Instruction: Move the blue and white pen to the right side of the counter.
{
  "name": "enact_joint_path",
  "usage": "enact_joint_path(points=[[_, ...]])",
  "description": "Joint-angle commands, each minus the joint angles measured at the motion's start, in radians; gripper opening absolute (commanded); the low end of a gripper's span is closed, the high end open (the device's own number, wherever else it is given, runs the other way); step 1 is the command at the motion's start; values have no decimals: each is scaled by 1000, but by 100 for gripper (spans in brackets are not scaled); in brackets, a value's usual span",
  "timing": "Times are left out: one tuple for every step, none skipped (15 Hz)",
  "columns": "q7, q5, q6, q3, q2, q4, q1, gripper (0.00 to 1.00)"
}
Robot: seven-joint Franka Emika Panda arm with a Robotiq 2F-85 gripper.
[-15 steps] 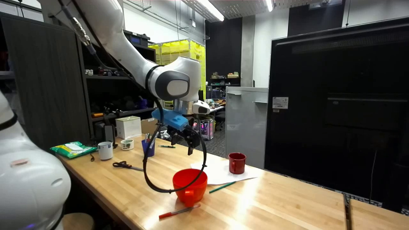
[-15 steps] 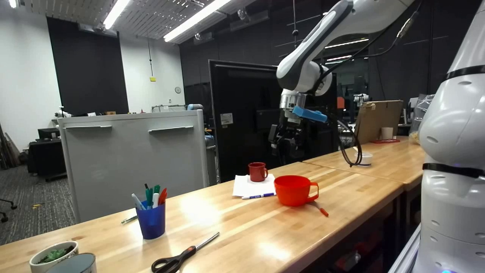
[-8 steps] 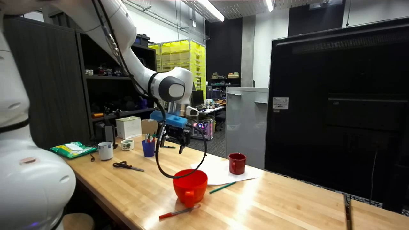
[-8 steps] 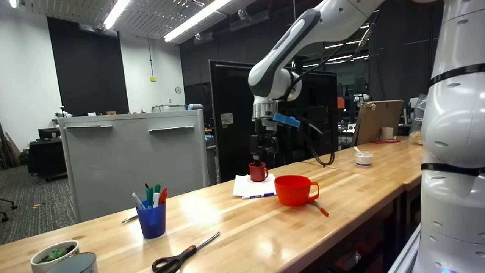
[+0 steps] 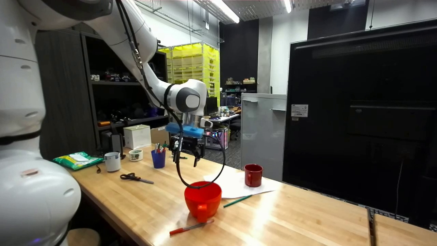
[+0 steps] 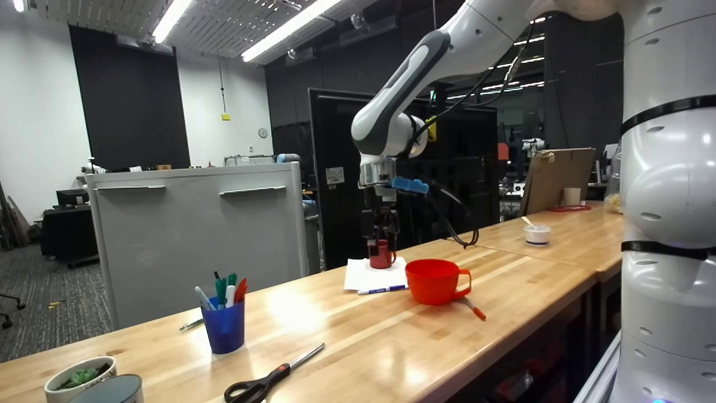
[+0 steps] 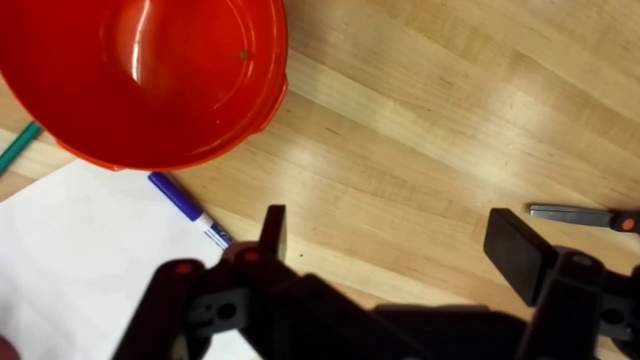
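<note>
1. Your gripper (image 7: 392, 244) hangs above the butcher-block counter (image 6: 358, 336), fingers apart.
2. Your blue and white marker (image 7: 189, 208) lies beside the handled red bowl (image 6: 432, 284), nearer the counter's edge opposite your arm (image 6: 668, 184).
</note>
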Motion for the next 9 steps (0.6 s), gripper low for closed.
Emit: enact_joint_path(points=[[14,-4,9,13,-2,-8,-23,100],[21,-4,4,15,-4,-7,-23,100],[30,-8,-1,19,-1,-1,-21,100],[36,-19,-12,31,13,20,-10,100],[41,-33,-21,40,19,31,-4,100],[47,-52,-25,53,29,45,4,100],[47,-67,-29,64,33,54,9,100],[55,-93,-30,74,45,67,12,100],[54,-120,-37,82,55,82,15,100]])
